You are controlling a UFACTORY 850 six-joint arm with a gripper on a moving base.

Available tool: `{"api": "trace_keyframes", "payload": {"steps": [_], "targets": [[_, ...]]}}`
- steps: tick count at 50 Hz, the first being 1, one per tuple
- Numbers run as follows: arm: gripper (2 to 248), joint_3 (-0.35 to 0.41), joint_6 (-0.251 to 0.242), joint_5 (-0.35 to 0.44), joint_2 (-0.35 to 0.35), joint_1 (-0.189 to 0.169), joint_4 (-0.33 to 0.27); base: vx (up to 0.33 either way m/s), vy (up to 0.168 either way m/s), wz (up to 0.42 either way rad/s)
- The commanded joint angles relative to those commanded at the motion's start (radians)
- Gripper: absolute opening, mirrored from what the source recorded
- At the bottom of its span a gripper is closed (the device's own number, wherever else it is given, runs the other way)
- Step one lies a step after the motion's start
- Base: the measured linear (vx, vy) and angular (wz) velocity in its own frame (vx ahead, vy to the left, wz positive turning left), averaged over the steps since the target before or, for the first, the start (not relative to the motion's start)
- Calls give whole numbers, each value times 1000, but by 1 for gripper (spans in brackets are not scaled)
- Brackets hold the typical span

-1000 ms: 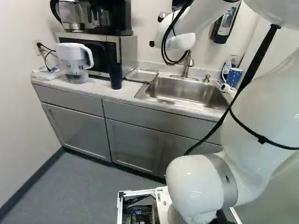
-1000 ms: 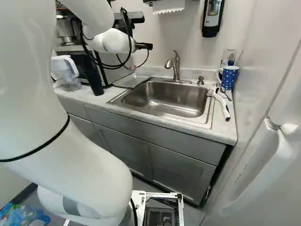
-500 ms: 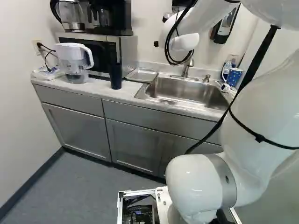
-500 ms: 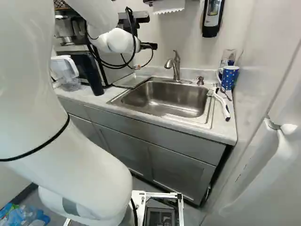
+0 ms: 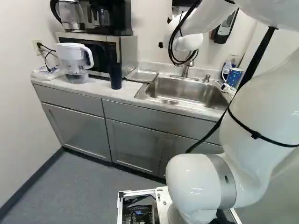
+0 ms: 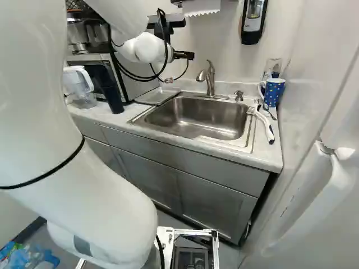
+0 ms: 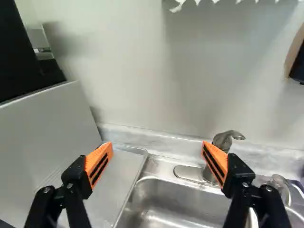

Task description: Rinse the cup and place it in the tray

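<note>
Cup point(image 6: 274, 93) between sink edge point(image 6: 245, 139) and wall point(image 6: 314, 73)

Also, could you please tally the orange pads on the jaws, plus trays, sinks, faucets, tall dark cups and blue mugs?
Orange pads on the jaws: 2
Tray: 1
Sink: 1
Faucet: 1
Tall dark cup: 1
Blue mug: 1
Total: 7

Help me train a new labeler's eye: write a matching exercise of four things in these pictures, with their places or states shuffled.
1. Water pitcher
2. Metal tray
3. Gripper
4. Faucet

A. At the back of the sink
B. Open
C. In front of the microwave
D. Flat, between microwave and sink

Pairs: 1-C; 2-D; 3-B; 4-A
</note>
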Motion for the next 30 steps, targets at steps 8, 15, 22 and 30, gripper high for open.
{"api": "trace_keyframes", "payload": {"steps": [8,15,22,30], "targets": [[247,-5,0,-14,-5,-14,0,0,0,0],[247,-11,0,-28,-11,-24,0,0,0,0],[247,-19,0,-41,-20,-33,0,0,0,0],[247,-31,0,-57,-32,-42,0,0,0,0]]}}
